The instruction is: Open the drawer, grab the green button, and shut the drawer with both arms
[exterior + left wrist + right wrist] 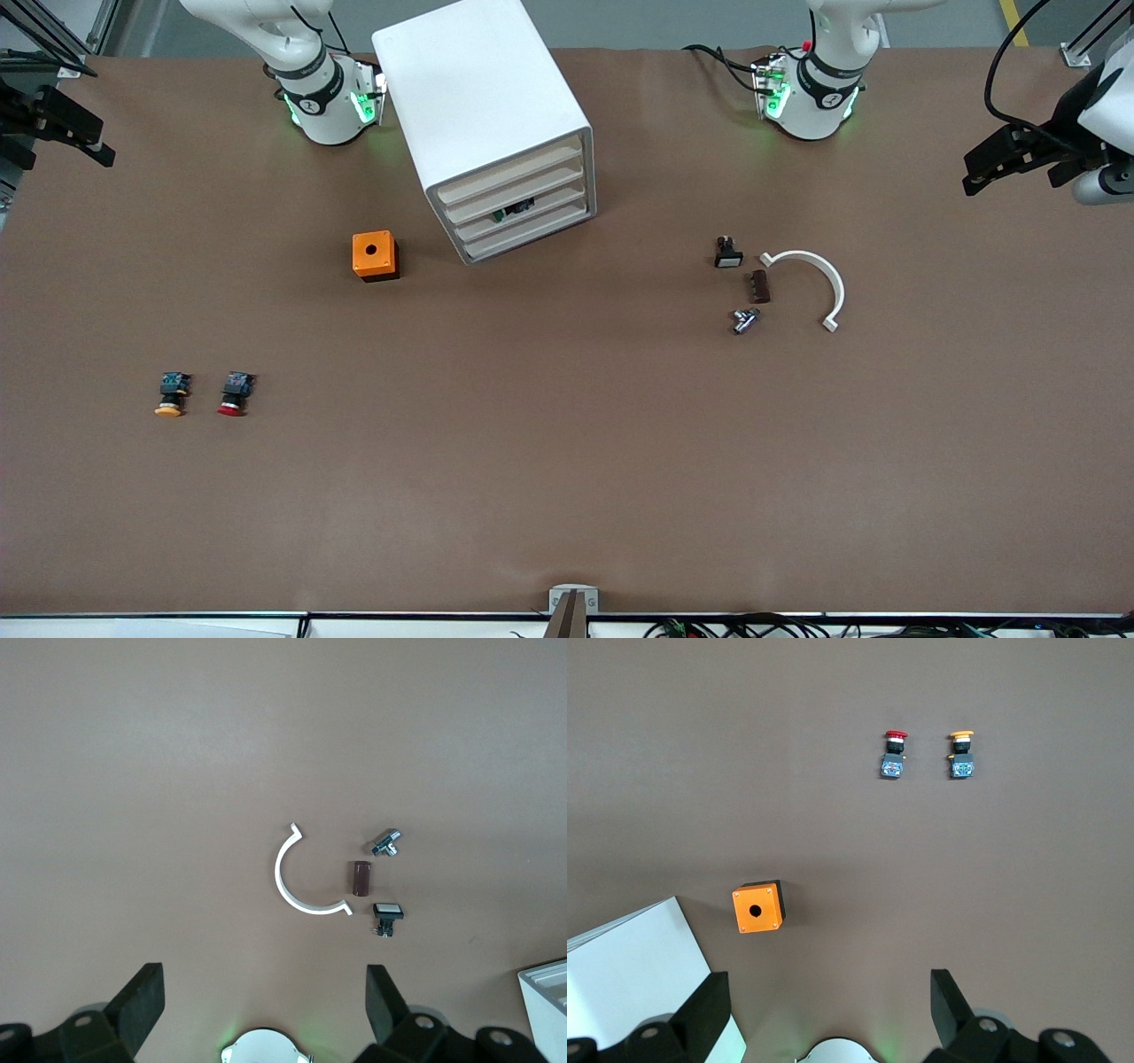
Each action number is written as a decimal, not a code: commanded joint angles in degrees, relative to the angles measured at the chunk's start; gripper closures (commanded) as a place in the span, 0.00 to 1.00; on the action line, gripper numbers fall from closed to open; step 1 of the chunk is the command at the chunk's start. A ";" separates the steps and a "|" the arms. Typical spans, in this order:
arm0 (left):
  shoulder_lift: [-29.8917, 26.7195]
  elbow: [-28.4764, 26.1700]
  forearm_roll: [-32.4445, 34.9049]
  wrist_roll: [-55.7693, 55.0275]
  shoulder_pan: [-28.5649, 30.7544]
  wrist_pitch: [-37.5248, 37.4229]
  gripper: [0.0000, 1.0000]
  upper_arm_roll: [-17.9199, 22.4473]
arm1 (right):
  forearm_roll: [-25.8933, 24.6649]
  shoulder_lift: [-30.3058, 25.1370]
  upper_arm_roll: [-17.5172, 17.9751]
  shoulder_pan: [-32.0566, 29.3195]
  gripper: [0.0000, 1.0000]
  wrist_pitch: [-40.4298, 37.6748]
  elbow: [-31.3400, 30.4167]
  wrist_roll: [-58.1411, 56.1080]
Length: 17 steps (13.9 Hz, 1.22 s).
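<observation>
Evidently no step is begun: both grippers are parked wide at the table ends, so the cabinet (483, 106) is left unobstructed.
At ten o'clock the right gripper (93, 146) is held spread and empty; at twelve o'clock the drawer (523, 221) is shut, the button (514, 210) glimpsed through the gap above its front; at two o'clock the left gripper (992, 173) is likewise held wide and empty.

Brown-covered table (567, 461) under even light, grey floor (673, 22) past its edge, metal framing (53, 27) at corner.
</observation>
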 commanded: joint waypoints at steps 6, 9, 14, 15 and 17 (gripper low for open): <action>0.59 1.44 1.10 1.18 0.21 -1.07 0.00 -0.27 | -2.08 -1.53 1.27 0.10 0.00 0.89 -1.19 2.42; 2.16 1.35 1.10 0.84 0.21 -1.07 0.00 -0.27 | -1.99 -1.44 1.27 0.10 0.00 0.80 -1.10 2.42; 6.90 0.47 0.14 -0.83 -0.32 1.04 0.00 -0.89 | -1.11 -1.44 1.10 -0.08 0.00 0.80 -1.10 3.91; 8.22 -0.05 -0.04 -2.93 -0.50 2.17 0.00 -0.98 | -1.11 -1.44 1.18 0.09 0.00 0.89 -1.10 4.27; 9.98 -2.59 -0.13 -8.11 -1.46 6.21 0.00 -1.59 | -1.02 -1.44 1.19 0.10 0.00 1.06 -1.19 4.53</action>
